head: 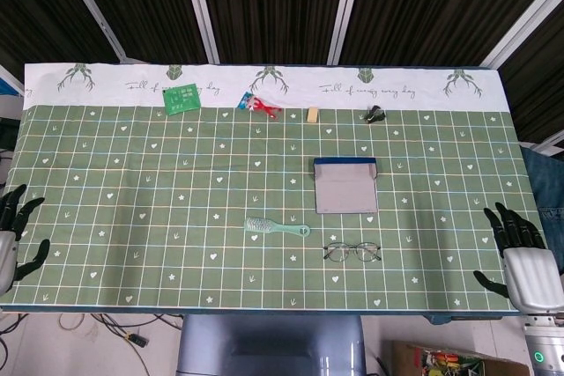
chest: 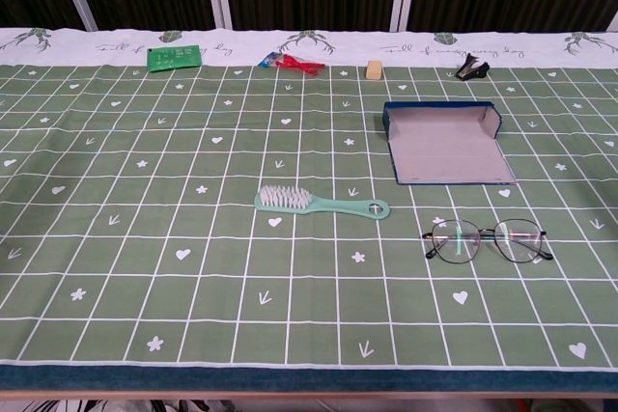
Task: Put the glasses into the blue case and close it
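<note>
Thin wire, that was my read of the glasses (chest: pixel 489 240), lying near me on the desk (chest: pixel 145 267): light, fragile, best pinched at the bridge. My right robot hand (head: pixel 518 257) and left robot hand (head: pixel 12 237) hung spread, empty. Just beyond lay the blue case (chest: pixel 446 143), open.

A mint-green brush (chest: pixel 319 203) lies flat near the middle of the counter (chest: pixel 145 267), bristles up at its left end and a round hole in the handle's right end. The counter wears a green grid-patterned cloth with a white band along its far edge. Far behind the brush, on or beside that band, four small things sit in a row: a green card (chest: pixel 174 56) at the left, then a red and blue wrapper (chest: pixel 290 63), a tan block (chest: pixel 375 68), and a small black clip (chest: pixel 471 68) at the right.
</note>
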Available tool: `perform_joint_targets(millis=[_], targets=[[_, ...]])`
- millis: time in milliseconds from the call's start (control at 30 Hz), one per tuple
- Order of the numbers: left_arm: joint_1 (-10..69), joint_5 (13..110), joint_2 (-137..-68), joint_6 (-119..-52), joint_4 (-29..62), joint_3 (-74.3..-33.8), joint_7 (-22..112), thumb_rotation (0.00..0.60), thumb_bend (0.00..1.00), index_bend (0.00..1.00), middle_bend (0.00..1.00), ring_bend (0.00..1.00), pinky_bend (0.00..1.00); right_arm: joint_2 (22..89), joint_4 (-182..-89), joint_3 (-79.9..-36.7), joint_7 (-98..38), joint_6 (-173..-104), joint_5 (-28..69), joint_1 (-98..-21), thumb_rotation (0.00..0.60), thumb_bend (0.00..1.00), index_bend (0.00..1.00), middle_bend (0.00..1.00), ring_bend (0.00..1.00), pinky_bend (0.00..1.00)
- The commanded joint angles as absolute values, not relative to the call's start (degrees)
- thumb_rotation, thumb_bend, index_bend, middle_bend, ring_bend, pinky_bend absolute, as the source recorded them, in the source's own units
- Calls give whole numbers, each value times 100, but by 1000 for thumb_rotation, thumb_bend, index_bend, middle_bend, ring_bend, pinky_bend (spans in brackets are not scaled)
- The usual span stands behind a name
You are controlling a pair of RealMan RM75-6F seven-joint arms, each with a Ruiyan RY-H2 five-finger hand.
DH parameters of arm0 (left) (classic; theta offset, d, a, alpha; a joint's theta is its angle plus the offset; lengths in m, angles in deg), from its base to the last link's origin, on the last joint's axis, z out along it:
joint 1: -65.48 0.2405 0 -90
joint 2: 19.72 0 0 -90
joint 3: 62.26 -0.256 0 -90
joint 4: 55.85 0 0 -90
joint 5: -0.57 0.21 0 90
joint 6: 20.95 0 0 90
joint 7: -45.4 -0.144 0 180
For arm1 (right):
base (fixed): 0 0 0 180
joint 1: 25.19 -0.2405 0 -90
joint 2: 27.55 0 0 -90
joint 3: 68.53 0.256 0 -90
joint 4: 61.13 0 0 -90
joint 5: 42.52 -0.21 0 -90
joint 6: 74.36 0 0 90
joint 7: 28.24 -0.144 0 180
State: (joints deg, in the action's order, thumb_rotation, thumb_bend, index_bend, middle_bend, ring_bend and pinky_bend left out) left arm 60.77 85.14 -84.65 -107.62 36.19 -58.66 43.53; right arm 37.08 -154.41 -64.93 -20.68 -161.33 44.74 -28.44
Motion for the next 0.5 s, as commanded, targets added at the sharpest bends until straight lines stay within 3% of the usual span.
perform_joint_targets(millis=[33, 367, 500], targets=[[6079, 8505, -8468, -10763, 3622, -5862, 4353, 600, 382, 149, 0, 0, 0, 3707, -15425, -6498, -2117, -16107, 4497, -2864, 600, 17, 4, 0, 89, 151], [6069, 8480, -8476, -10743, 3665, -5846, 4377, 600, 382, 149, 0, 0, 0, 3720, -15202, -6553, -2622, -15967, 4726, -3002, 600, 17, 9, 0, 88, 151], [6075, 8453, -8468, -10746, 3672, -5832, 4415, 600, 382, 149, 0, 0, 0, 3553, -15136, -6617, -2866, -15643, 4832, -3186, 600, 17, 56, 0, 89, 151]])
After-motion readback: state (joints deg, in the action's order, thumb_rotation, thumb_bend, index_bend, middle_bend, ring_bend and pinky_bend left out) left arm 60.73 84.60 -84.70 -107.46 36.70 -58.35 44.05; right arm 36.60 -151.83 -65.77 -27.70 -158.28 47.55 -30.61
